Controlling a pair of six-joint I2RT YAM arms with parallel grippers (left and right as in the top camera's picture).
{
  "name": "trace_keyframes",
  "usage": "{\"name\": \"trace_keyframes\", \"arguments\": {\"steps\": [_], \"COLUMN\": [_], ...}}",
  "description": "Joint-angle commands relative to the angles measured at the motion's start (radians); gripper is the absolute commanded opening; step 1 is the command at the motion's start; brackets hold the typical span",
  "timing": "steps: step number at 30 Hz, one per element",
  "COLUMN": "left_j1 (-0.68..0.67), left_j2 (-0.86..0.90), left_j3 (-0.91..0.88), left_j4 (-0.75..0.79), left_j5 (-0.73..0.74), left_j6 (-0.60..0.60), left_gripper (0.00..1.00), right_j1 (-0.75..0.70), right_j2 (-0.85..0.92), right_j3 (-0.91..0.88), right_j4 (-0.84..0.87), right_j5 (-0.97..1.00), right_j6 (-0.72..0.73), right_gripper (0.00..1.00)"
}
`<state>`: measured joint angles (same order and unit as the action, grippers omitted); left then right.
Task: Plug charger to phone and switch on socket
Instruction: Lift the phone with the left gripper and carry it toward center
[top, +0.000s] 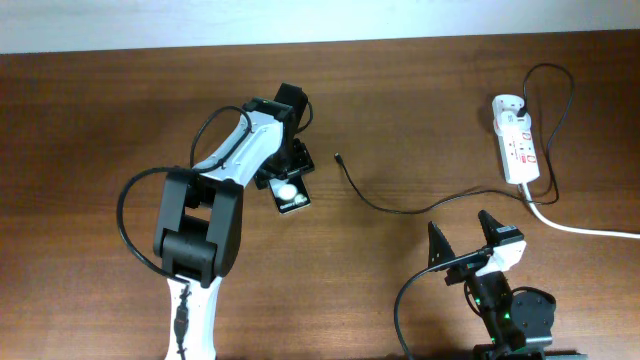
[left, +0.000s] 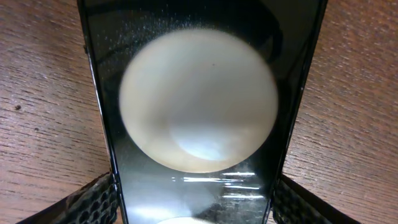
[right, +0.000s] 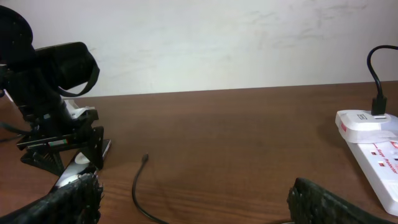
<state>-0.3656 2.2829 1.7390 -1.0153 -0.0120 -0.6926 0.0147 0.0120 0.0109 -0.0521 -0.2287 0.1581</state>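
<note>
The charger (right: 143, 160) is laid loose on the worktop (right: 236, 137); the socket (right: 373, 143) is seen far right, a black plug (right: 378, 106) seated in it; fingers (right: 68, 202) of the right gripper (right: 193, 202) are spread wide.

Left white-and-black arm (top: 215, 190) reaches from the near edge toward bench centre, wrist pitched down. Black two-finger left gripper (top: 284, 178) is closing, fingers (left: 93, 202) at both long sides of the flat black phone (left: 199, 18). Black right arm (top: 510, 315) sits near the near-right corner, right gripper (top: 462, 240) spread wide, aimed at the far edge.
</note>
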Motion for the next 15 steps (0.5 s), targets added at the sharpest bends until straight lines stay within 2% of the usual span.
{"name": "trace_keyframes", "arguments": {"steps": [1,6,10,12,15], "left_j1": [0.006,0.006,0.006,0.007,0.008], "left_j2": [0.15,0.15,0.15,0.15,0.146], "left_j3": [-0.089,-0.121,-0.114,-0.069,0.089], "left_j4": [0.012,0.035,0.034,-0.006,-0.14], "left_j5": [-0.064,-0.064,-0.064,-0.064,-0.064], "left_j6": [0.005,0.005,0.005,0.006,0.006], "left_gripper": [0.75,0.7,0.59,0.44,0.28], "right_j1": [-0.002,-0.002,-0.002,-0.002,-0.002], "right_j2": [-0.006,-0.006,-0.006,-0.006,-0.006], "right_j3": [-0.005,-0.005,-0.005,-0.005,-0.005], "right_j4": [-0.005,-0.005,-0.005,-0.005,-0.005], "right_j5": [0.004,0.004,0.004,0.004,0.004], "right_j6": [0.004,0.004,0.004,0.004,0.004], "right_gripper": [0.99,0.99,0.99,0.99,0.99]}}
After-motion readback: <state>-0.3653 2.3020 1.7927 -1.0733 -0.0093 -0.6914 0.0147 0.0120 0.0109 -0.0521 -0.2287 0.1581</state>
